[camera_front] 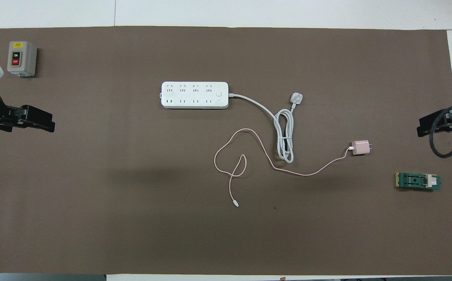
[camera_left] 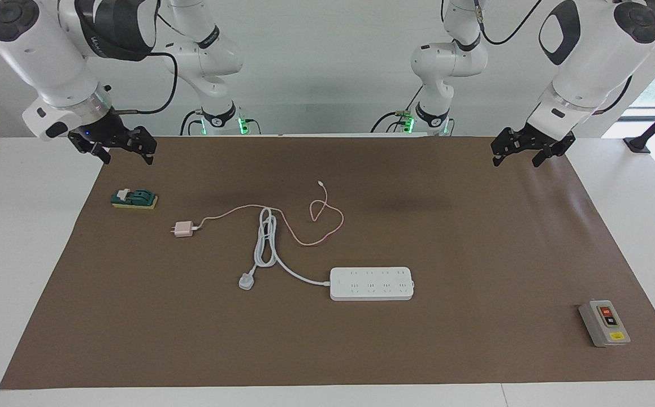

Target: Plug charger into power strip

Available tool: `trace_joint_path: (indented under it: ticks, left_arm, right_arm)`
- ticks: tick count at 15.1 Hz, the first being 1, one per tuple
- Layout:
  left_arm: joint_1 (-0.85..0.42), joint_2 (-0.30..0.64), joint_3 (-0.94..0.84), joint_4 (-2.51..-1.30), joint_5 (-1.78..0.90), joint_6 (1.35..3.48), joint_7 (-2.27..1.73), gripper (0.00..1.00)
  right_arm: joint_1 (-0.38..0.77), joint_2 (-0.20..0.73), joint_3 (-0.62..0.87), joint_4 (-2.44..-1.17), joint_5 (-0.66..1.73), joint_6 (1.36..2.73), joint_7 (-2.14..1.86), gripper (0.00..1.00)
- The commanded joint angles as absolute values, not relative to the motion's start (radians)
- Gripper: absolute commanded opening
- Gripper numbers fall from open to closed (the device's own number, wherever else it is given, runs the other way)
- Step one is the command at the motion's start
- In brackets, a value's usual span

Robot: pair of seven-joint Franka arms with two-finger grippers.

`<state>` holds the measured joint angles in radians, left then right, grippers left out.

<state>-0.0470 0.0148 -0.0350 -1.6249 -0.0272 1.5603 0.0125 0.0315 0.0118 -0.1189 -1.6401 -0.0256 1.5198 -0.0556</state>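
1. The charger (camera_left: 182, 229) is found left of centre in the facing view, lying flat on the brown mat (camera_left: 474, 237). In the overhead view it appears right of centre (camera_front: 360, 147).
2. Its thin pink cable (camera_left: 304, 223) is seen looping toward the centre of the frame and ending in a small white connector (camera_left: 320, 182).
3. The power strip (camera_left: 371, 283) is located at lower centre of the facing view, unoccupied, with its thick white cord (camera_left: 265, 243) coiled to its left and ending in a white three-pin plug (camera_left: 246, 281).
4. The right gripper (camera_left: 126, 152) is held in the air at upper left of the facing view, over the mat's corner, fingers apart and empty.
5. The left gripper (camera_left: 515, 154) is held at upper right of the frame, over the mat's edge, fingers apart and empty.
6. A green block (camera_left: 134, 199) is seen at the left, and a grey switch box (camera_left: 604, 323) at lower right.
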Motion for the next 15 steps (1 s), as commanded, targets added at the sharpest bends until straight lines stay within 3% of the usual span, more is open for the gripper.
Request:
trace_joint_path:
  ticks: [1,8,12,15]
  left_arm:
    - [-0.052,0.028,-0.029,-1.608,-0.005,1.546,0.014,1.00]
    - [-0.064,0.043,-0.037,-1.592,-0.002,1.539,-0.080,1.00]
    - [-0.058,0.041,-0.037,-1.572,-0.017,1.549,-0.089,1.00]
    - [-0.060,0.055,-0.037,-1.559,-0.084,1.552,-0.090,1.00]
  right_arm:
    - [0.006,0.000,-0.103,-1.657,-0.021,1.506,-0.072,1.00]
    - [0.006,-0.002,-0.104,-1.661,-0.021,1.551,-0.075,1.00]
    - [-0.026,-0.025,-0.104,-1.724,-0.014,1.583,-0.066,1.00]
    - [-0.023,-0.025,-0.104,-1.729,0.011,1.582,0.105,1.00]
